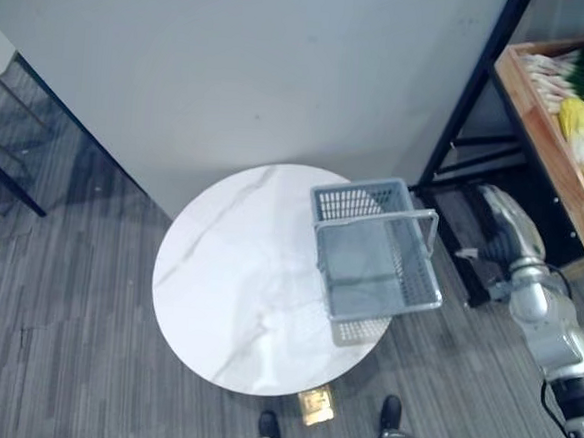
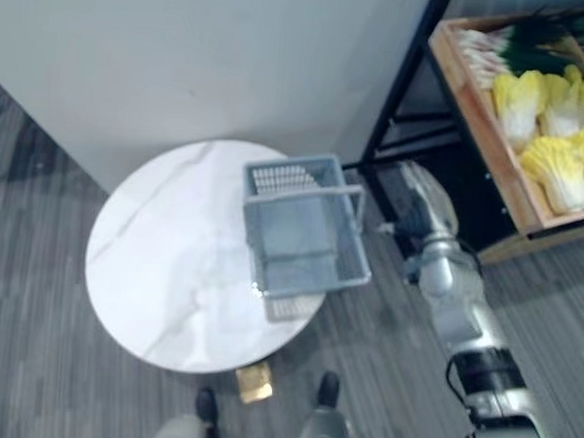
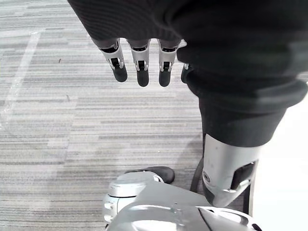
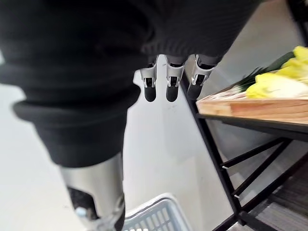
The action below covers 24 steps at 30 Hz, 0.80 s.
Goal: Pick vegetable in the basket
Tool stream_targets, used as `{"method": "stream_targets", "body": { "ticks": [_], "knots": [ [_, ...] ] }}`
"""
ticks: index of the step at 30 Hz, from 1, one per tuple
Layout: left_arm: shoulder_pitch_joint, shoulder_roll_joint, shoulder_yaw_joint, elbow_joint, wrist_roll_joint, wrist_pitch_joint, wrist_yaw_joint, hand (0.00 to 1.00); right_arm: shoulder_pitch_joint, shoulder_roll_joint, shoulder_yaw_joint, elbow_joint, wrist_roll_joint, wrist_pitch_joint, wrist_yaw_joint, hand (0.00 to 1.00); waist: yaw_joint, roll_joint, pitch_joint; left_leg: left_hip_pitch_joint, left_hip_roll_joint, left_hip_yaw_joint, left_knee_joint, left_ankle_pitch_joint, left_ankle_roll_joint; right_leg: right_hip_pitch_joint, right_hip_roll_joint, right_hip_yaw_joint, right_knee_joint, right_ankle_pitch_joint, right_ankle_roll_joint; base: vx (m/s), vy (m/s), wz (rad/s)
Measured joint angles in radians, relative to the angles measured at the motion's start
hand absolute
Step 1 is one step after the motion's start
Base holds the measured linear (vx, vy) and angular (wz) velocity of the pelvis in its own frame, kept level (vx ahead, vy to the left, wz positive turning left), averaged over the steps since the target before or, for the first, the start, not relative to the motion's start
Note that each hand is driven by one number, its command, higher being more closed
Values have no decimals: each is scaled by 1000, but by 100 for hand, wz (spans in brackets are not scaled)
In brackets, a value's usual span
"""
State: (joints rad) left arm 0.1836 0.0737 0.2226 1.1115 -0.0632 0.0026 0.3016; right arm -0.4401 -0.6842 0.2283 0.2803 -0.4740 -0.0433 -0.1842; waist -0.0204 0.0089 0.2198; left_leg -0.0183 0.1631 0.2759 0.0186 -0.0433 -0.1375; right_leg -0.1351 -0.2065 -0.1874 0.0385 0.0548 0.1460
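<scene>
Cabbages (image 2: 555,162) in neither hand. Right hand (image 4: 168,72) with fingers (image 4: 150,89) straight and slack, gripping nothing; left hand (image 3: 143,62) just as loose, hanging over the carpet floor (image 3: 57,120). Right hand hovering between the grey basket (image 2: 287,181) and the black shelf frame (image 2: 400,81), well apart from the cabbages lying side by side in a wooden crate (image 2: 488,133) on the shelf.

Likely light for their bulk, leafy and soft outside, firmer toward the base, easily bruised or torn at the leaf tips. Best taken round the thick middle, fingers one side and thumb the other, never by loose leaves.

Green onions (image 2: 504,48) beside them in the same crate. Crate rim raised in front, so probably a reach over it; shelf upright close to the arm. Basket near the edge of the round white tabletop (image 2: 169,261), no vegetable in it yet, its handle (image 2: 304,193) raised across the mouth and worth dodging.
</scene>
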Motion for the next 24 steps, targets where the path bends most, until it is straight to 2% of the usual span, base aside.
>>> {"method": "stream_targets", "body": {
  "ticks": [5,9,13,17,24],
  "knots": [
    [0,1,-7,1,-5,-1,6,0,-181,-6,173,143,-9,-14,43,0,23,-3,28,-12,-3,-25,1,3,4,-1,0,-7,-9,12,-4,-18,-5,4],
    [-2,-3,-11,-1,-14,-8,9,0,-298,-3,247,252,-40,-21,62,0,31,-4,69,-34,-6,-47,1,14,8,-1,-1,-24,-31,31,-10,-30,-10,11],
    [-9,-5,-21,-3,-49,-17,11,0,-359,6,264,342,-90,-22,63,0,51,-3,100,-60,-8,-65,1,23,9,-15,-1,-34,-39,39,-13,-29,-11,9],
    [-14,-6,-21,-8,-52,-29,11,0,-425,42,271,441,-116,-12,64,0,52,-3,126,-68,-9,-73,0,27,9,-19,-2,-38,-40,43,-17,-5,-6,4],
    [-29,-5,-29,-8,-54,-40,2,0,-513,57,257,544,-120,6,64,0,54,-1,169,-103,-14,-90,-1,38,14,-50,-3,-39,-44,54,-23,0,0,0]
  ]
}}
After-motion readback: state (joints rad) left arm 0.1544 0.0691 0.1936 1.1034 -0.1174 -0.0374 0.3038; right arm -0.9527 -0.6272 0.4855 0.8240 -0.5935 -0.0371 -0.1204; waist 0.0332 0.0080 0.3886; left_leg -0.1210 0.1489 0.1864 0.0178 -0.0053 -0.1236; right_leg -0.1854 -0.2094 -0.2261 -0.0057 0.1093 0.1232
